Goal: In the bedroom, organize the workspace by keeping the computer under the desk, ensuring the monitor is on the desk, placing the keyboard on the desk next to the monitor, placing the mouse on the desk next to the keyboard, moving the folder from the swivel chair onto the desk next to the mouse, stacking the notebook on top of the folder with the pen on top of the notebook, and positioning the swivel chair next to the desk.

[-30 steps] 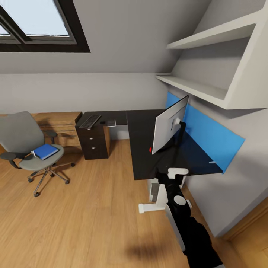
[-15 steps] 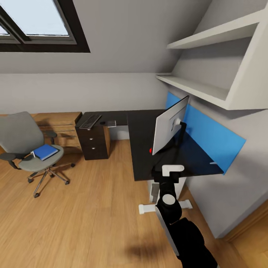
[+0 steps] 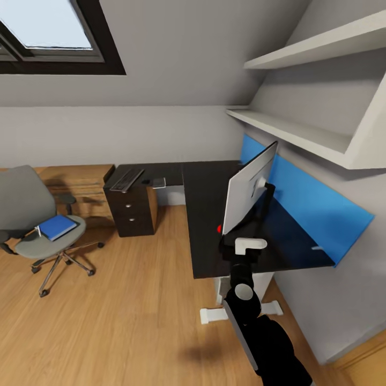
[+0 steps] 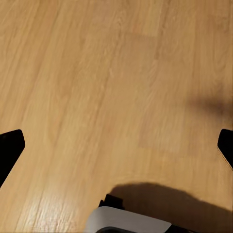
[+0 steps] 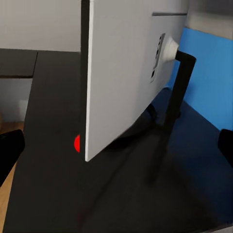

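Centre-right of the head frame: the right gripper (image 3: 244,247) hangs over the near edge of the desk (image 3: 206,214), aimed at the monitor (image 3: 247,188). Since a second ago the whole picture has shifted: chair and window slid toward the left edge, blue back panel (image 3: 316,206) grew. That's camera/base motion, not the objects. The arm also pulled in toward frame centre relative to the desk edge.

Right wrist view: monitor (image 5: 126,73) seen edge-on from behind, grey back shell, red dot at the lower corner, stand foot planted on the desktop. Fingertips (image 5: 9,150) show only at the frame's left and right edges, wide apart, so the pincer is spread, nothing between.

Left wrist view: wood floor (image 4: 116,87), dark fingertips (image 4: 10,148) at both side edges, spread too, empty.

Left of the head frame: the swivel chair (image 3: 37,225) stands well apart from the desk, the folder (image 3: 57,227) lying on its seat. The keyboard (image 3: 126,179) sits on the far desk wing above the drawer unit (image 3: 131,212), a small grey flat item just beside it, too small to identify.

My read: the monitor is already on the desk but turned sideways; the robot is closing in, likely to turn it. Folder, chair, keyboard relocation all outstanding.
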Available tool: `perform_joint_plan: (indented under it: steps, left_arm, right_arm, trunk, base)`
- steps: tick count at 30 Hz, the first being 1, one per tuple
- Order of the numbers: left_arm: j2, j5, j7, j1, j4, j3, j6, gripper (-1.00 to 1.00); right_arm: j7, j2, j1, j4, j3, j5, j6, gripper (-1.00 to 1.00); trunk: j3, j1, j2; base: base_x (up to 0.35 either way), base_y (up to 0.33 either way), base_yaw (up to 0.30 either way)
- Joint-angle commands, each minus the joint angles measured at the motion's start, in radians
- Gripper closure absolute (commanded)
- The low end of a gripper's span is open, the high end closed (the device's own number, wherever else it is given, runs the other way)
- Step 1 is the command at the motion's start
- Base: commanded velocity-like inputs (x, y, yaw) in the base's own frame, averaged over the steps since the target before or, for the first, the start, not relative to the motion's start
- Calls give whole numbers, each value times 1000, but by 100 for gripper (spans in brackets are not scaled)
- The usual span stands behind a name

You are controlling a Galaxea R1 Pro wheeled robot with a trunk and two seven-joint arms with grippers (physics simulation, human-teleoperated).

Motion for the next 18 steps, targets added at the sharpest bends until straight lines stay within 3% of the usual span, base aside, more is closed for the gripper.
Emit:
perform_joint_plan:
  steps: [1, 10, 18]
  left_arm:
    - [0, 0, 4, -1, 0, -2, -3, -100]
    - [-1, 0, 3, -1, 0, -3, -3, -100]
    - [-2, 0, 4, -1, 12, -3, -3, -100]
  right_arm:
    - [-4, 0, -1, 0, 1, 9, 9, -100]
    - [-4, -2, 0, 1, 0, 10, 4, -100]
    - [-4, -2, 0, 0, -1, 10, 4, -100]
  trunk:
    - [-2, 1, -2]
    - [-2, 1, -2]
    - [-2, 1, -2]
  base:
    - [318, 0, 0]
    - [287, 0, 0]
    - [73, 0, 0]
